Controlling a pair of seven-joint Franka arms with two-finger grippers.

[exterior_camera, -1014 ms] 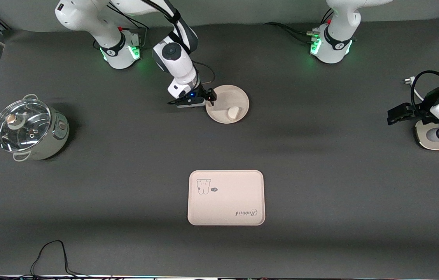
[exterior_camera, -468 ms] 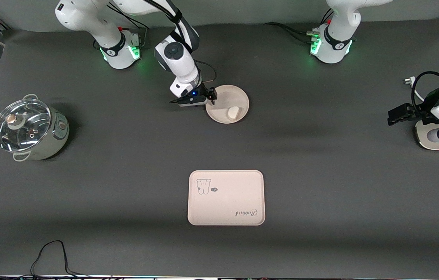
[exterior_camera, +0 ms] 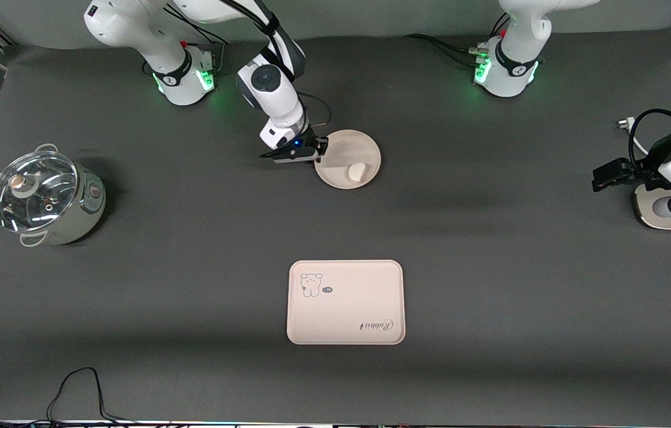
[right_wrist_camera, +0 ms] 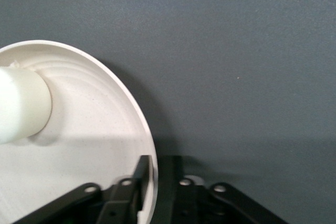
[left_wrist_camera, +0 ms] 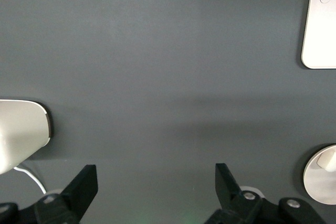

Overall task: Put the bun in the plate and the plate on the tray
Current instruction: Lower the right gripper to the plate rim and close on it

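Now the right gripper [exterior_camera: 321,150] is closing its jaws on the plate [exterior_camera: 365,147] rim; bun [exterior_camera: 357,172] inside, to lift toward the tray [exterior_camera: 345,302]. Left gripper [left_wrist_camera: 152,190] waits, jaws wide.

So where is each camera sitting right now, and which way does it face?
Front view: high across the table, facing both arms' bases; shows plate with bun, tray, pot.
Left wrist view: on the waiting left arm, looking over open left gripper at bare table.
Right wrist view: on the right arm, right gripper closing on the plate rim.
Shared: plate and bun appear in all three; the tray in front and left wrist.
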